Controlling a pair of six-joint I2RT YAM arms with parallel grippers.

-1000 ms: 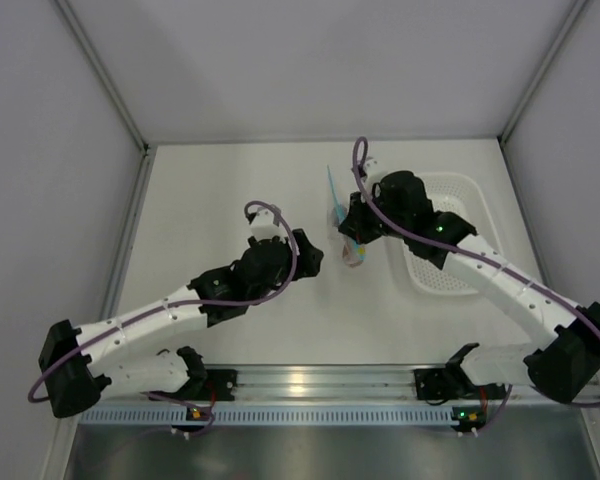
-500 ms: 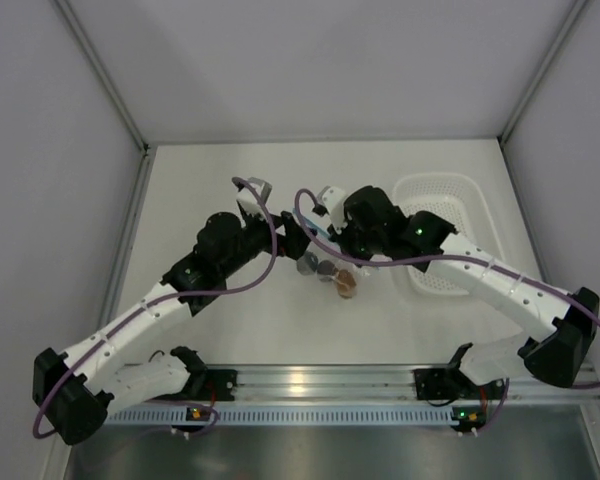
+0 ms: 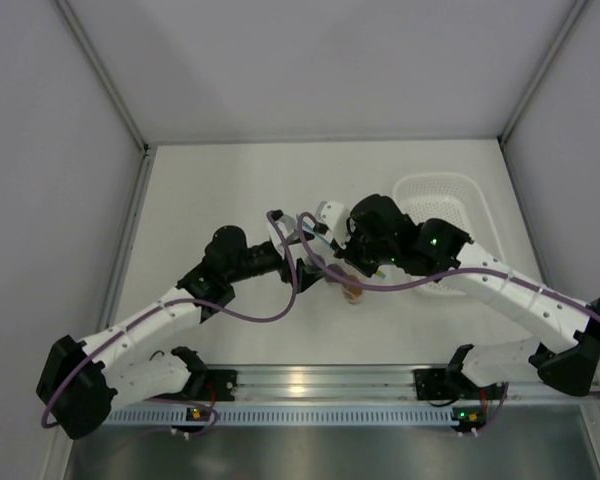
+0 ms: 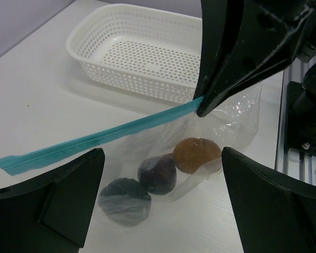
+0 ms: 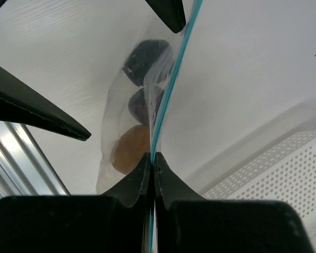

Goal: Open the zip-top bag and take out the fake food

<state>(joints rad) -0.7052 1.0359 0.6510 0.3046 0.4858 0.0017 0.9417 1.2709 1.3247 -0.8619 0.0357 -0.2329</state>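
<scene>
The small clear crinkly zip-top bag [image 4: 234, 110], rounded fake food [image 4: 157, 173] inside, is being pinched by its blue strip [image 4: 95, 139] in the right hand [image 5: 152, 158], left of the white perforated basket [image 4: 137, 58]; the left hand [image 4: 163, 153] is being held spread towards it; opening is judged barely begun; next, one strip lip probably needs gripping and parting.

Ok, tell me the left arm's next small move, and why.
Probably ease the open left tool toward the teal zip strip and close on one lip of it. The right tool pinches the strip's other end, and the three fake food pieces sit inside the zip-top bag.
</scene>
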